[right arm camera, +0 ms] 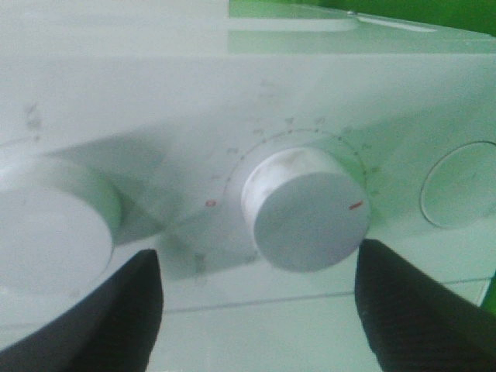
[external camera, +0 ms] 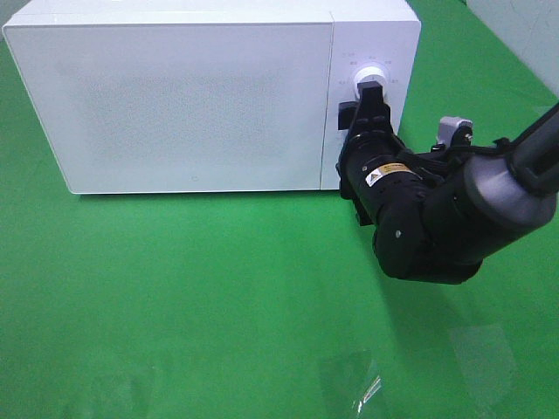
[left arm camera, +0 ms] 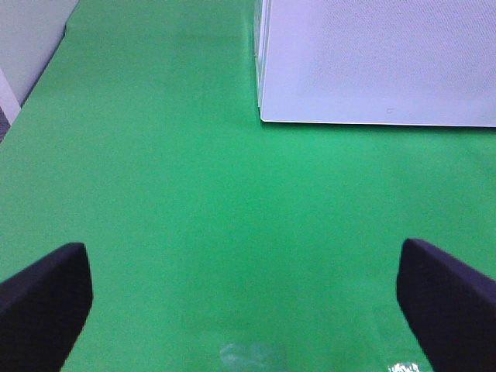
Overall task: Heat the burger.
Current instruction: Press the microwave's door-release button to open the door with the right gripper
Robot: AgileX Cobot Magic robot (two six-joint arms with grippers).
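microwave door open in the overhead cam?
No, the microwave door sits shut, flush with the front of the oven.

The bench (external camera: 218,288) is covered throughout in bright green cloth. A pale wall (external camera: 528,30) is seen beyond its far right corner. Light is reflected as faint glare patches (external camera: 367,390) near the front edge.
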